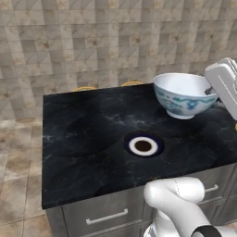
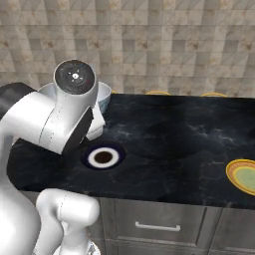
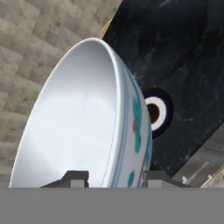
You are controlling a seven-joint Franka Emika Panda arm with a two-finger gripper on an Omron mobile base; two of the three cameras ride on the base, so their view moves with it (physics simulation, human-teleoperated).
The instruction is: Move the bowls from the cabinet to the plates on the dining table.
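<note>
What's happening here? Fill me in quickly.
The white robot arm's gripper is clamped on the rim of a round white bowl with a blue-teal pattern, one finger inside and one outside, holding it raised above the black marble dining table. Flat orange-yellow plates sit on that table: one near the right end, others peeking over the far edge. A small dark-rimmed round dish lies on the tabletop below the bowl.

Arm's bent up from the base and reaching forward, wrist held high – gripper [image 3: 109, 177] has its fingers [image 3: 74, 177] clamped on the bowl [image 3: 78, 122] rim, one inside, one outside.
</note>
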